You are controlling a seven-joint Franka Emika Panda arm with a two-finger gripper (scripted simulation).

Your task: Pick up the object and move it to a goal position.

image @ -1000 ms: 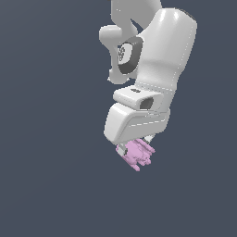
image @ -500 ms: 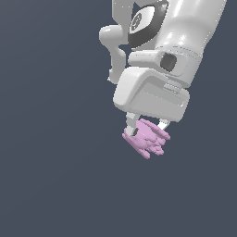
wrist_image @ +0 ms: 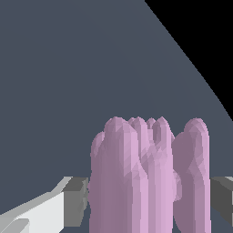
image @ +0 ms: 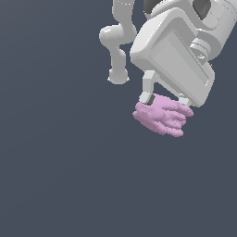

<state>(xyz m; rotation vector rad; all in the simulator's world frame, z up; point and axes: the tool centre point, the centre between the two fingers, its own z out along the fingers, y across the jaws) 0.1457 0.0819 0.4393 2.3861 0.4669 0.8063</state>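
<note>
The object (image: 162, 115) is a pale pink lumpy blob with several finger-like prongs. My white gripper (image: 165, 100) is shut on it, one finger on each side, and holds it up in the air in the exterior view's upper right. In the wrist view the object (wrist_image: 150, 177) fills the space between the two grey fingertip pads (wrist_image: 75, 201), its prongs pointing away from the camera. The white fingers hide only small parts of the object in the exterior view.
The white arm's links (image: 119, 41) rise behind the hand in the exterior view. A plain dark grey-blue floor (image: 60, 176) lies below. In the wrist view its edge meets black void (wrist_image: 205, 41).
The hand has risen and moved toward the exterior view's right with the object held, and has tilted and come closer to the camera. The grasp has not changed.
</note>
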